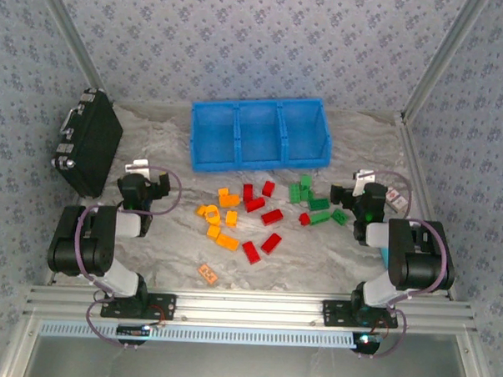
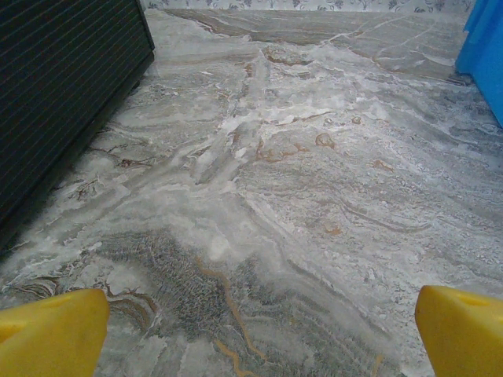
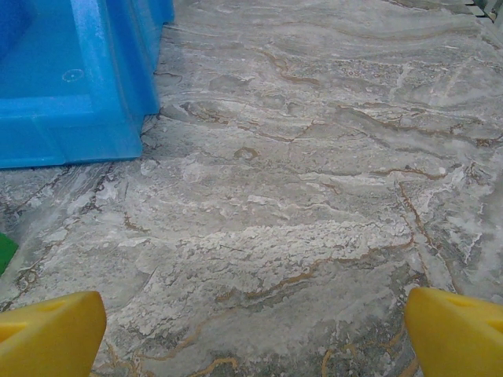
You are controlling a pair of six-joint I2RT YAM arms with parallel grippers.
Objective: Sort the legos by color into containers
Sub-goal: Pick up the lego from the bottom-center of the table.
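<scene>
Soft, even light from above covers my bench (image 1: 316, 250); the overhead view is bright, pale and slightly soft. Shadows are faint, the clearest a thin dark line along the base of the blue bin (image 3: 78, 118). In the wrist views my left fingers (image 2: 51, 334) and right fingers (image 3: 47, 334), nearest the lens, blur at the bottom corners, while the bench towards the bin stays sharp.

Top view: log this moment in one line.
left hand open, empty | right hand open, empty | legos loose on table | blue bin beyond them

Dark marks on the orange tag (image 1: 207, 272) (perhaps digits) are unreadable.
</scene>
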